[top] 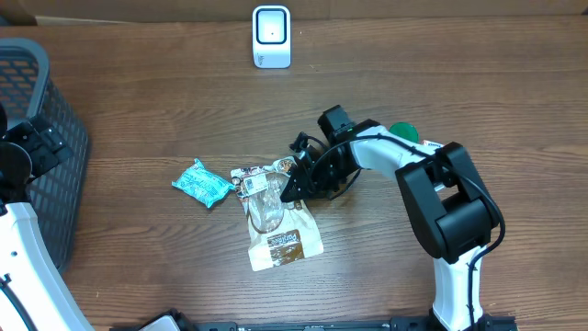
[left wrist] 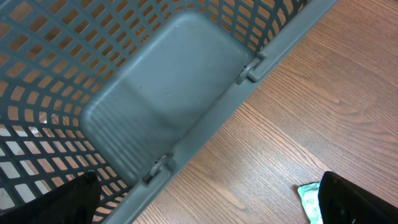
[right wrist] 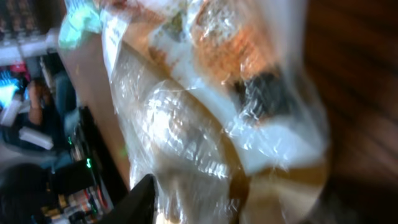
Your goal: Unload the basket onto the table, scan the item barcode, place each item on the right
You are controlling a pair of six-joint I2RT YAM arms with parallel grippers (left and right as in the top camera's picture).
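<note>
Right gripper (top: 296, 182) sits at the bag's (top: 273, 219) 1 o'clock end, low over the table (top: 441, 83). In the wrist view crinkled film fills the frame and only one finger (right wrist: 142, 200) shows at the bottom edge, so I cannot tell whether the jaws are clamped on the film or merely set around it. Left gripper (left wrist: 211, 202) hangs over the basket (top: 41, 138) at the table's 9 o'clock side, jaws wide apart with nothing between them.

The bag lies flat near the table's middle, running from about 11 o'clock down to 5 o'clock, with a brown label at its lower end and a printed panel at the upper end. A teal packet (top: 202, 184) lies just beside it at 9 o'clock; the scanner (top: 271, 37) stands well apart at 12 o'clock.

My judgement is that the bag is light and soft — clear, glossy film that will slip, crumple and sag once lifted, with contents that may shift or crush under a hard pinch. The gathered upper end, where the film bunches, looks the best hold, since it spares the contents. Which panel carries the barcode is too blurred to tell. Hanging from one end, the bag may swing or twist, so the code could wrinkle or turn away from the scanner.
</note>
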